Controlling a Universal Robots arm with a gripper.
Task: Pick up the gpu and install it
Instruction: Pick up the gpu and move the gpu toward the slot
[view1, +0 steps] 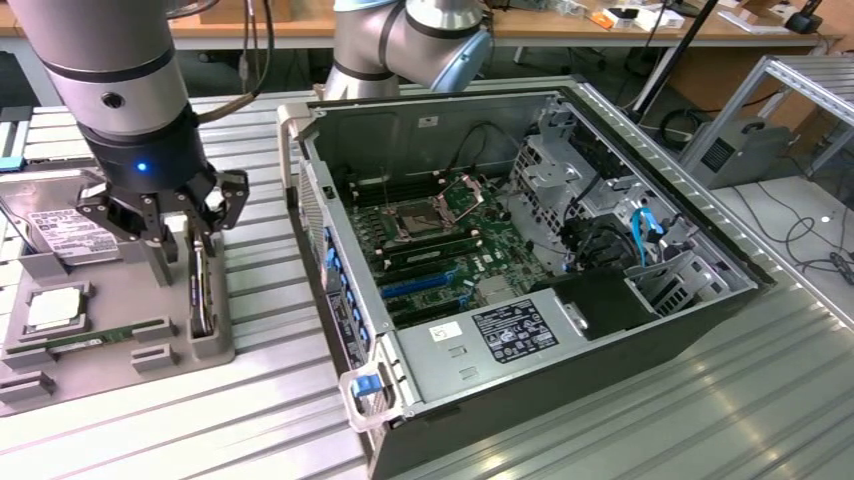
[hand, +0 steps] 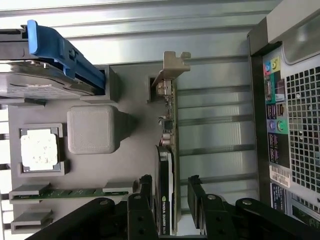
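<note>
GPU (hand: 167, 145) stands on its long edge in a slot of the grey holder (hand: 125, 165). The wrist view gives you the clearest look at it: a thin dark board dotted with small chips, a black cooler block with white lettering along its edge, and an angled silvery bracket (hand: 172, 65) at the end away from the tool. Your tool (hand: 170, 182) straddles the cooler end with its black fingers apart. A narrow gap shows on each side, so nothing is clamped. The card's lower edge is sunk in the slot and hidden.

At the exterior view's left, the tool's body covers much of the card, leaving you a dark sliver below the fingertips. That view looks down into the open computer case (view1: 747, 275) at mid-frame, with its motherboard (view1: 441, 240) and blue cables (view1: 645, 232) exposed. The wrist view meets the case at its perforated rear panel with coloured ports.

On the same matte holder you have a boxy hard drive (hand: 35, 82) with a blue plastic rail, cut off by the frame edge. Beside it are a square silvery processor (hand: 39, 147) in a pocket and a narrow green memory stick (hand: 60, 191). The holder rests on a ribbed, shiny metal counter (hand: 215, 135).
</note>
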